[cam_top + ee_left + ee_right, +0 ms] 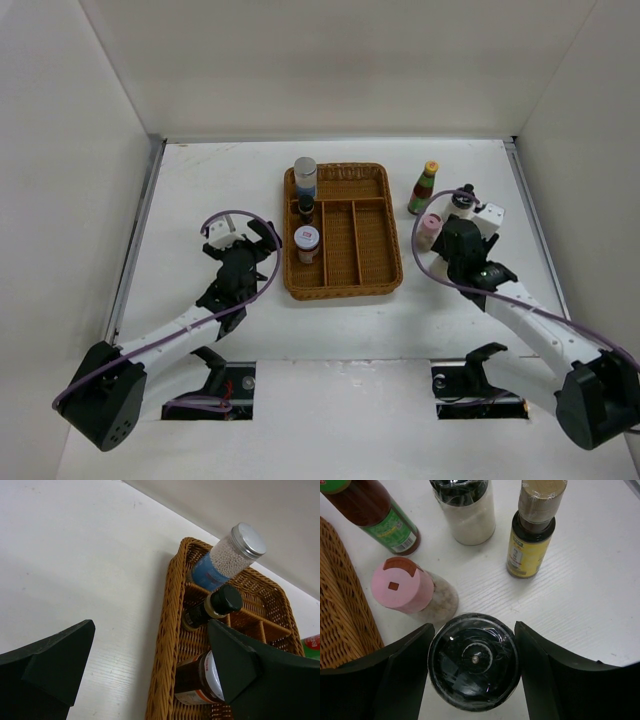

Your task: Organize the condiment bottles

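Two grippers over a white table [200, 170], read from the near edge outward.

**Left gripper** [151, 624]: jaws spread wide with nothing between them. In the overhead view it hovers with the tray [345, 240] at its 3 o'clock.

**Right gripper** [474, 625]: jaws partly apart, one on either side of a black-lidded jar [474, 667]. Their inner faces sit at or against the lid's rim; whether they press on it cannot be told.

**Black-lidded jar:** it stands on the table outside the tray, directly under the wrist. It is upright, long axis vertical, lid toward the camera. The tray lies at 9 o'clock from it, so the right arm is the nearer one. The coming move is judged to be a lift, then a carry toward 9 o'clock with the jar kept upright.

**Beyond the jar (wrist view):** four containers, all upright and apart from one another.
- Pink-capped shaker [402, 585] at 10 o'clock, the nearest.
- Red-and-green bottle [380, 517] at 11 o'clock.
- White jar [467, 517] at 12 o'clock.
- Yellow-labelled bottle [530, 550] at 1 o'clock.

**Inside the tray:** three containers stand in a row along its 9 o'clock side, running from 6 to 12 o'clock. They are a white-lidded jar [307, 240], a dark bottle [305, 207] and, farthest, a silver-lidded jar [305, 172]. The remaining compartments hold nothing visible.
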Controlling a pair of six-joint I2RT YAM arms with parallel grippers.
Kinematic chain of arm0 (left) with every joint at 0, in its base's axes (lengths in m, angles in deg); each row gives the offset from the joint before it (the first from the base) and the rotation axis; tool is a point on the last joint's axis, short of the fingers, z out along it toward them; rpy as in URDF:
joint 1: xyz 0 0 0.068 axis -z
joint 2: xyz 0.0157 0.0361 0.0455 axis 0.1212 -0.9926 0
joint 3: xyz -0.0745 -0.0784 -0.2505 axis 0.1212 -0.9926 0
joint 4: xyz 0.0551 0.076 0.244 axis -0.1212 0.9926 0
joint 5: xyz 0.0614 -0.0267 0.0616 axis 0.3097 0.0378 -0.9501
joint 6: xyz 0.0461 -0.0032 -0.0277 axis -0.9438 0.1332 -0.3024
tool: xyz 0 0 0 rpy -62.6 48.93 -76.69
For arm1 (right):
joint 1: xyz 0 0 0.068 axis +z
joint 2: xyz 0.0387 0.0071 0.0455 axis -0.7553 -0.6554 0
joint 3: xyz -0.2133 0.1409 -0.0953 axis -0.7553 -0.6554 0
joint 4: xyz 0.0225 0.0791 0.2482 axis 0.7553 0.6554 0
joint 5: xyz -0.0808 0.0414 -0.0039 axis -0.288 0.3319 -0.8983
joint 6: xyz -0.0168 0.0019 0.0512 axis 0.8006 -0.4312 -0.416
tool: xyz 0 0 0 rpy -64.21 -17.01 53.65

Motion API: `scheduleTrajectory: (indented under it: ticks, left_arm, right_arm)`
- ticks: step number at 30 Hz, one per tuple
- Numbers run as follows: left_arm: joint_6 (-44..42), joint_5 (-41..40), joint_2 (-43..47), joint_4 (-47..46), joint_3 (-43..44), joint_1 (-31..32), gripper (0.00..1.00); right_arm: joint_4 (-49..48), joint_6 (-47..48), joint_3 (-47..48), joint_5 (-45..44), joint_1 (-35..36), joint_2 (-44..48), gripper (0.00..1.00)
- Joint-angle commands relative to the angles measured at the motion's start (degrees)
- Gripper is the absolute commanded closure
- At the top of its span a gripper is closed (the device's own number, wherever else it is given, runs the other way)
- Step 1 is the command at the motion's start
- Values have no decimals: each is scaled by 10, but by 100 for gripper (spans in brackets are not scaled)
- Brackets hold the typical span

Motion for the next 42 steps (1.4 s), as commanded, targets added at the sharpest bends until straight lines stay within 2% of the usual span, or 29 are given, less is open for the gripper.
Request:
scheduleTrajectory:
  ticks: [1, 3, 6, 10, 12, 15, 20, 24, 28, 34, 42]
  left_arm:
    - [7, 4, 11, -28, -9, 0, 0]
    - [7, 4, 10, -28, -9, 0, 0]
    - [7, 4, 13, -28, -10, 0, 0]
    - [7, 4, 15, -28, -10, -3, 0]
    - [7, 4, 15, -28, -10, -5, 0]
    - [7, 4, 12, -29, -11, -5, 0]
    - [7, 4, 8, -29, -12, -5, 0]
    - [7, 4, 15, -28, -16, -3, 0]
    - [7, 4, 18, -28, -17, -3, 0]
    - [7, 5, 11, -30, -17, -1, 0]
    - [8, 12, -2, -31, -12, -3, 0]
  right_arm:
    - [-9, 0, 2, -17, 11, 37, 46]
    - [12, 1, 17, -40, 28, 68, 50]
    - [60, 6, 63, -92, 80, 109, 50]
    - [94, 18, 143, -113, 164, 106, 51]
    - [74, 21, 177, -104, 201, 77, 50]
    - [-25, 52, 208, -51, 227, 2, 50]
    - [-185, 107, 305, 42, 219, -168, 50]
    - [-229, 146, 419, 79, 199, -302, 50]
    - [-231, 154, 517, 105, 174, -409, 49]
    - [-218, 159, 623, 127, 146, -516, 49]
    - [-204, 138, 662, 152, 123, -590, 45]
